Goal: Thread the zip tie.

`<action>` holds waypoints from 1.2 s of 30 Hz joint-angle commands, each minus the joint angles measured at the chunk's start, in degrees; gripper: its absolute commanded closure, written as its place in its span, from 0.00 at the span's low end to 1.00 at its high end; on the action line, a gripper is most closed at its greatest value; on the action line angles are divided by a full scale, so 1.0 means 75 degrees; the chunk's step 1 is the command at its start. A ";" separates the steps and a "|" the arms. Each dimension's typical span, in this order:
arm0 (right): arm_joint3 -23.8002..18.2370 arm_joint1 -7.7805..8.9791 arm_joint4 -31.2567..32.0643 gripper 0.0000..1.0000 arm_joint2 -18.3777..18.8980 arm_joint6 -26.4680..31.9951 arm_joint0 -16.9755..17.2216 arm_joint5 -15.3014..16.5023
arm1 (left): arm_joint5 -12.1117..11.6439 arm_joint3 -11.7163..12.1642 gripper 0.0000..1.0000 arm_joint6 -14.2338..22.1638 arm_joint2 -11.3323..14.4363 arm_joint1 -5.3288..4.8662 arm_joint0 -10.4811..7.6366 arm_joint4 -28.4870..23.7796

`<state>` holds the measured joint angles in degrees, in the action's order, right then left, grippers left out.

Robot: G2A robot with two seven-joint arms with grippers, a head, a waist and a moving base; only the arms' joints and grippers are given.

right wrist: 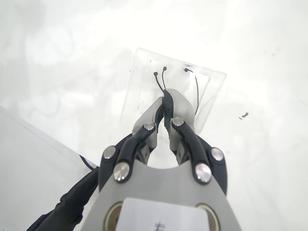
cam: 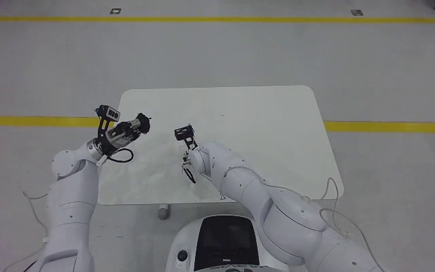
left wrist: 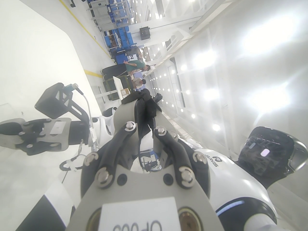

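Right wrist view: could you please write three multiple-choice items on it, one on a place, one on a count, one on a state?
1. Where are the zip ties?
A. in a clear tray on the white table
B. on the floor
C. in a blue box
2. How many zip tie heads show?
A. one
B. three
C. six
3. How do the jaws of the right gripper stand?
A. wide open
B. shut
C. around a cup
Key: 1 A, the ties lie inside the tray's walls; 2 B, three small black heads show in the tray; 3 B, they meet with no gap.
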<state>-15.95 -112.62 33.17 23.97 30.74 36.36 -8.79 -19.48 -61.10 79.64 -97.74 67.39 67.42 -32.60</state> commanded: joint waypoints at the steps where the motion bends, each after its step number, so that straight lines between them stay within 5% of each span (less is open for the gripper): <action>1: -0.0011 0.0001 0.0009 1.00 0.0021 0.0104 0.0005 0.0065 | 0.0000 0.0000 1.00 0.0000 0.0000 0.0000 0.0000 0.0000; 31: 0.0006 -0.0015 0.0259 1.00 0.0346 0.1613 -0.0154 0.0827 | 0.0000 0.0000 1.00 0.0000 0.0000 0.0000 0.0000 0.0000; 36: -0.0085 -0.0006 0.0368 1.00 0.0437 0.0795 -0.0149 0.0444 | 0.0000 0.0000 1.00 0.0000 0.0000 0.0000 0.0000 0.0000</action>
<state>-16.45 -112.68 35.58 27.22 38.28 35.18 -4.93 -19.48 -61.10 79.64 -97.74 67.39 67.42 -32.60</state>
